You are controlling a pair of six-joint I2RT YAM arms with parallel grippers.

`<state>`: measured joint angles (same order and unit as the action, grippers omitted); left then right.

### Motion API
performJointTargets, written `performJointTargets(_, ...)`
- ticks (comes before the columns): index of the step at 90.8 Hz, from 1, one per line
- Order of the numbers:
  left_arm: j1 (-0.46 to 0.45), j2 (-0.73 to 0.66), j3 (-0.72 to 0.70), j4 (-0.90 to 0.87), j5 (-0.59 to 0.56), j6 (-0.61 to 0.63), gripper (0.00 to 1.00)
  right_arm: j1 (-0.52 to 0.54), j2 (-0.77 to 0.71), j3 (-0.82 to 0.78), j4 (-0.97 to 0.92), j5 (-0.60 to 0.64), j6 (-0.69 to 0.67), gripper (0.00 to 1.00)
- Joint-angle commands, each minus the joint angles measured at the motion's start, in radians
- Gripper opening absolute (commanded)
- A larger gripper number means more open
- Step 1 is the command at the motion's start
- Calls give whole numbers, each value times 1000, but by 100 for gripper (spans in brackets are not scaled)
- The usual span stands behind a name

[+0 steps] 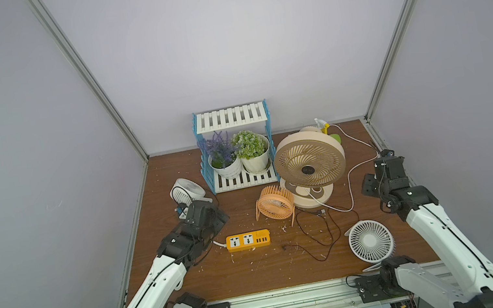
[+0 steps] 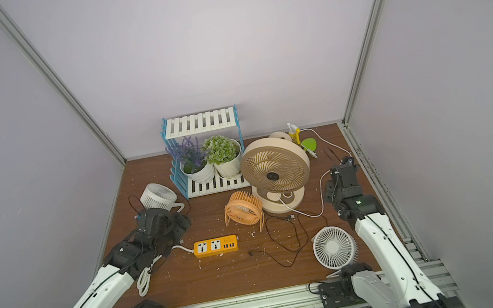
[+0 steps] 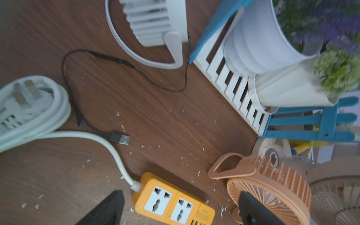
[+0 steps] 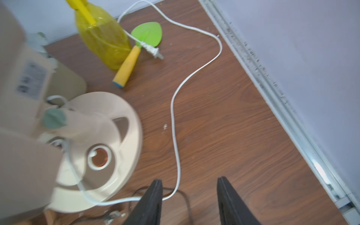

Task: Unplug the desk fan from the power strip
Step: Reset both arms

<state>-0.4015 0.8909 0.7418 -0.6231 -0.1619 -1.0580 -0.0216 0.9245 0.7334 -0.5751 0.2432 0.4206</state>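
Note:
The orange-yellow power strip [image 1: 248, 241] [image 2: 216, 246] lies flat on the wooden table, and no plug sits in either white socket face [image 3: 158, 200]. The large beige desk fan [image 1: 309, 159] [image 2: 274, 165] stands at the back right. Its white cord [image 4: 175, 120] trails over the table to a free plug [image 4: 153, 51] beside a yellow bottle. My left gripper [image 3: 180, 192] hangs open above the strip. My right gripper [image 4: 190, 180] is open just right of the fan's base [image 4: 109, 140], holding nothing, with the white cord lying on the table below it.
A blue-and-white shelf [image 1: 243, 181] with two potted plants stands at the back. Around it are a small white fan [image 1: 186, 191], an orange fan [image 1: 274, 203] and a white fan [image 1: 370, 241]. Black cables [image 1: 317, 234], a loose USB plug [image 3: 119, 138], the strip's coiled cord [image 3: 39, 116], a yellow bottle [image 4: 101, 37] and a green trowel [image 4: 148, 33] lie about.

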Motion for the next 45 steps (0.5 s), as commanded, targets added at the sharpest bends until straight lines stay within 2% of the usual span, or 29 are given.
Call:
performJointTargets(1, 108, -27, -19, 49, -27, 144, 99, -60, 20, -87, 310, -21, -54, 65)
performJointTargets(6, 172, -23, -11, 57, -14, 181, 100, -64, 41, -134, 437, -7, -96, 72)
performJointTargets(19, 292, 13, 17, 93, -13, 291, 99, -64, 114, -281, 800, -24, -228, 74)
performJointTargets(32, 329, 52, 11, 177, -50, 401, 99, -64, 243, -363, 1039, -9, -244, 77)
performJointTargets(45, 338, 104, -3, 250, -75, 469, 99, -64, 382, -355, 1175, -45, -259, 77)
